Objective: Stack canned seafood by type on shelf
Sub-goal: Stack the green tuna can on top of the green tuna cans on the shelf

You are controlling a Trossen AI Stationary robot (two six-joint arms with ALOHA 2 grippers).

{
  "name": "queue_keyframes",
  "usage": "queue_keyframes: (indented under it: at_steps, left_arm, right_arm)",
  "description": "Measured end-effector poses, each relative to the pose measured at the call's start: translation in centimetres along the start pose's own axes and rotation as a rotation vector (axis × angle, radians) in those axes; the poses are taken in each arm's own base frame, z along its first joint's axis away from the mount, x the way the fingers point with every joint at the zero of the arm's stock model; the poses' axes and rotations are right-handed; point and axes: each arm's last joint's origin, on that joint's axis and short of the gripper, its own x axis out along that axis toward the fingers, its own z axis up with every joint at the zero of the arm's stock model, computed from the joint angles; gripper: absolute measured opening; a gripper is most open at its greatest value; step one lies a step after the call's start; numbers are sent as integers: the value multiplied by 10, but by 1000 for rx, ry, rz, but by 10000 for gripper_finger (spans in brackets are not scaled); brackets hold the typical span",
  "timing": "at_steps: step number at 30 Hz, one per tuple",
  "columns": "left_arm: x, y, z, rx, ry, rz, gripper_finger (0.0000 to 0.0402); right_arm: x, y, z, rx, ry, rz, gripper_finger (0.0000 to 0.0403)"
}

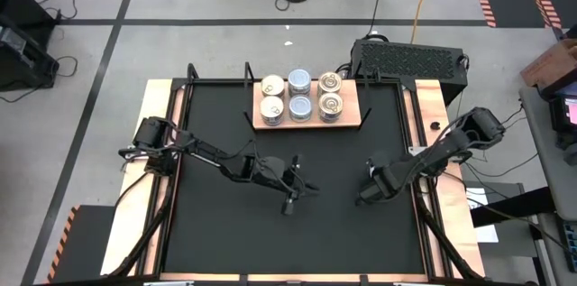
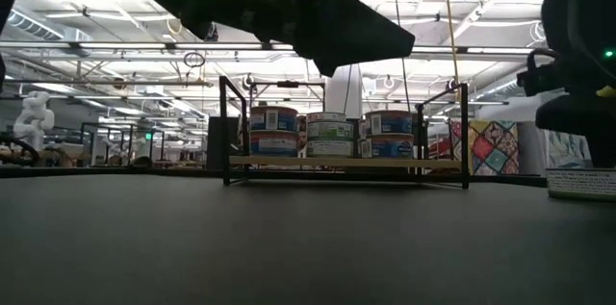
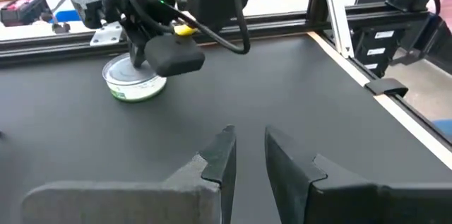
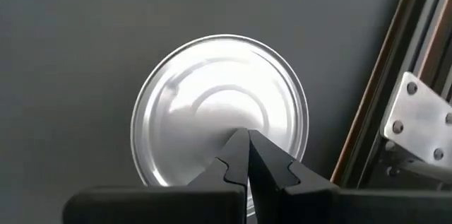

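Observation:
The shelf (image 1: 306, 124), a light wooden board with black end posts, lies at the table's far middle and carries several stacks of canned seafood (image 1: 300, 96), two tins high (image 2: 330, 134). One more tin (image 3: 131, 86) with a silver top (image 4: 205, 104) and a green-and-white label stands on the black tabletop near the right edge. My right gripper (image 4: 247, 139) is shut and points steeply down over the middle of its top, hiding it in the high view (image 1: 365, 198). My left gripper (image 3: 248, 146) hangs over the table's middle (image 1: 290, 203), narrowly open, nothing between its fingers. My right gripper's shut fingertips (image 4: 236, 146) stand over the middle of the loose tin's silver top, coming from above and pointing steeply down. Whether they touch the top I cannot tell. The tin stands upright on the tabletop.
A black ribbed box (image 1: 410, 59) stands beyond the table's far right corner. The table's metal frame rail (image 4: 417, 54) runs close beside the loose tin. Bare black tabletop (image 1: 288, 241) stretches between the grippers and the near edge.

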Motion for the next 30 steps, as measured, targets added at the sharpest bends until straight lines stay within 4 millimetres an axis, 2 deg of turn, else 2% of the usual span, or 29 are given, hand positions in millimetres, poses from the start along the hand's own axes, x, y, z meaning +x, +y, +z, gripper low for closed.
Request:
queue_keyframes:
  at_steps: [10,15,23,30]
  left_arm:
    - [0,-1,-6,-4,66,-15,77]
    - [0,-1,-9,0,94,-16,77]
    - [-1,-1,-13,37,140,-22,77]
    - [-2,-5,-21,127,212,-41,77]
  right_arm:
    - [1,10,9,-47,3,61,0]
    - [-6,26,14,-96,-82,216,0]
    - [-23,62,28,-179,-184,557,0]
    - [-17,86,41,-243,-252,663,0]
